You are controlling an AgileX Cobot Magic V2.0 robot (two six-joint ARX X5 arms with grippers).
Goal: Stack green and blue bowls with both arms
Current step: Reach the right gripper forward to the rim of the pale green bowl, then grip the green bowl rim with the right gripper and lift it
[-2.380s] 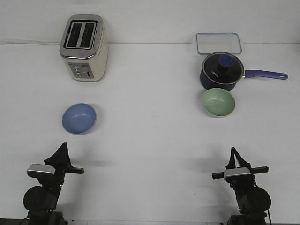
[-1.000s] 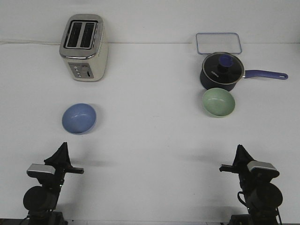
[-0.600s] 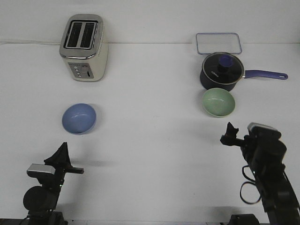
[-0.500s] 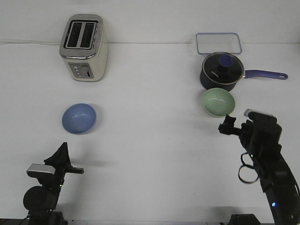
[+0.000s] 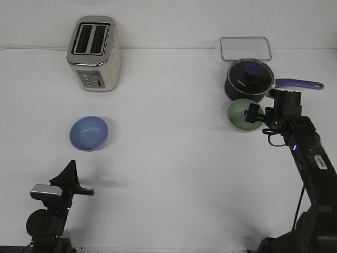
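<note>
The pale green bowl (image 5: 240, 115) sits on the white table just in front of the navy saucepan. My right gripper (image 5: 253, 113) hangs at the bowl's right rim and covers that edge. Its jaws stand open, but I cannot make out whether they touch the rim. The light blue bowl (image 5: 88, 133) sits alone at the middle left, upright and empty. My left gripper (image 5: 70, 166) rests at the front left, well in front of the blue bowl, its fingers drawn together to a point and empty.
A dark navy saucepan (image 5: 249, 80) with a lid and a long handle stands right behind the green bowl. A clear rectangular container (image 5: 246, 48) lies behind it. A cream toaster (image 5: 95, 54) stands at the back left.
My right arm rose from its rest at the front right and reached forward to the green bowl's right rim. The left arm and both bowls stayed still.
</note>
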